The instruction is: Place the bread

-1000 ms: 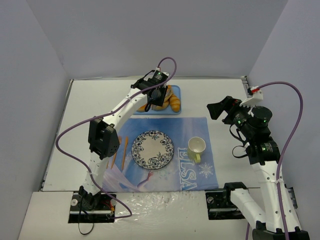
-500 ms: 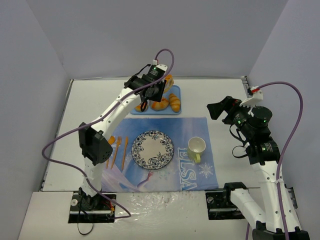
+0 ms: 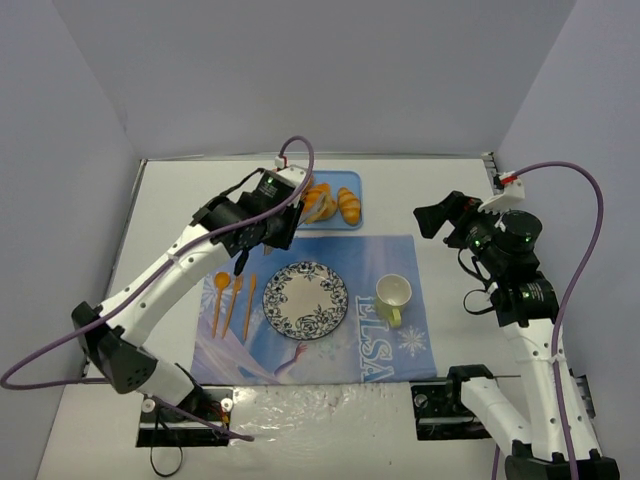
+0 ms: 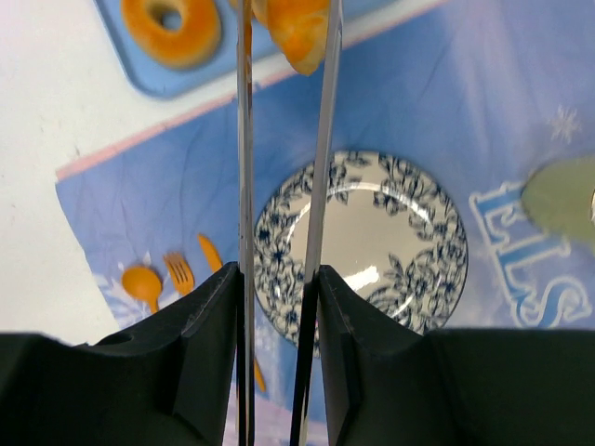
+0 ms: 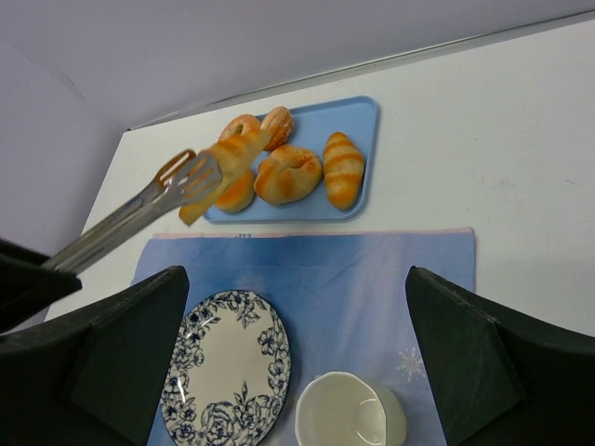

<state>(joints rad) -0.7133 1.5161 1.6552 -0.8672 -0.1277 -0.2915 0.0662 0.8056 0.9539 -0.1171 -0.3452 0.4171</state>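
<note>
Tongs (image 5: pixel 130 219) are clamped between your left fingers (image 4: pixel 209 325), and their tips pinch the bread (image 5: pixel 228 165). You have it in the air over the near edge of the tray (image 5: pixel 358 116), where other pieces (image 5: pixel 342 167) lie, and short of the plate (image 5: pixel 223 372) on the mat (image 5: pixel 372 269). Your right fingers (image 5: pixel 121 353) are spread wide and hold nothing, hanging above the worktop (image 5: pixel 483 139) off to the right of the cup (image 5: pixel 349 413). Orange cutlery (image 3: pixel 233 295) lies on the mat left of the plate.

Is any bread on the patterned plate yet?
No, the plate is bare in the left wrist view, and the bread is pinched at the tip of the tongs, beyond the plate's rim.
</note>
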